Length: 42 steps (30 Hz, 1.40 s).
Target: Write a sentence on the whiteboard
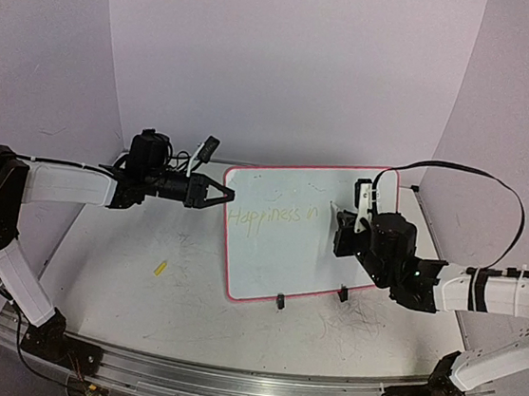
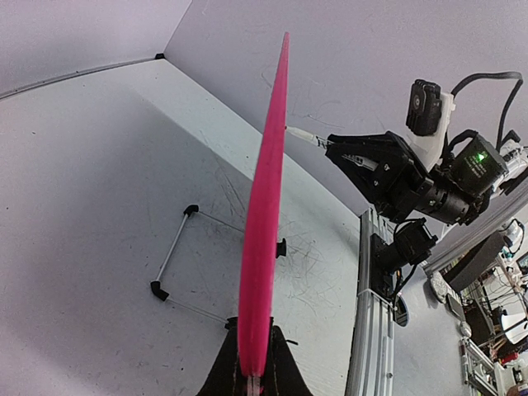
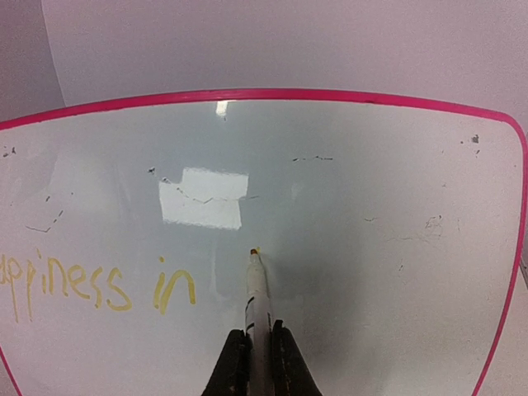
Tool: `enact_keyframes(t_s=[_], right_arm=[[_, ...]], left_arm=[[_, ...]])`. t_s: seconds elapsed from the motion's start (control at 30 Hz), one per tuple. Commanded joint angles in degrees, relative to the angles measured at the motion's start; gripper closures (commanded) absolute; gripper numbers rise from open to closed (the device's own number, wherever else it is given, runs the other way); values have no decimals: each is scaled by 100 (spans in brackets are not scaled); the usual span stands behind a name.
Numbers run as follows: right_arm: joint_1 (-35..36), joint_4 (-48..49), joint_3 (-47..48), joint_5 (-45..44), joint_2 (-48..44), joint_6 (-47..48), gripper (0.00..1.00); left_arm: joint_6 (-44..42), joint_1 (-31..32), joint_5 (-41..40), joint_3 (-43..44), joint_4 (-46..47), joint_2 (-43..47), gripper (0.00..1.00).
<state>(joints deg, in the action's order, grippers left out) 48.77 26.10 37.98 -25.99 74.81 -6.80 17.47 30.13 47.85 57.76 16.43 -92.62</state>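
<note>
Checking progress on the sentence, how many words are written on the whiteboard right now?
2: "Happiness" sits on the whiteboard, left half; "in" follows it, just left of the marker tip. None appear hidden.

The whiteboard (image 1: 277, 257) stands on its feet (image 1: 279, 302) at mid-table (image 1: 120, 287), between the arms. The left gripper (image 1: 227, 195) is at its left edge, with the edge between its fingers. The right gripper (image 1: 341, 224) is before the board's right half and holds a marker (image 3: 257, 301) whose tip touches the board just right of the writing (image 3: 91, 285). A small piece (image 1: 160, 267) lies on the table left of the board.
</note>
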Motion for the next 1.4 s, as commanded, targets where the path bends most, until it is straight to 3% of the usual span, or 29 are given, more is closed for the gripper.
enact_keyframes(t_s=[0.0,0.63,1.03,1.37], right_arm=[[-30,-231,135,48,-5,-158,100],[18,-547,-243,409,-180,-556,100],[20,-650,-228,158,-561,-565,100],[-79,-253,-256,191,-599,-534,100]], left_arm=[[-194,28,-171,160,-289,105,100],[-201,37,-188,160,-298,88,100],[-208,39,-194,154,-298,91,100],[-211,46,-191,150,-306,102,100]])
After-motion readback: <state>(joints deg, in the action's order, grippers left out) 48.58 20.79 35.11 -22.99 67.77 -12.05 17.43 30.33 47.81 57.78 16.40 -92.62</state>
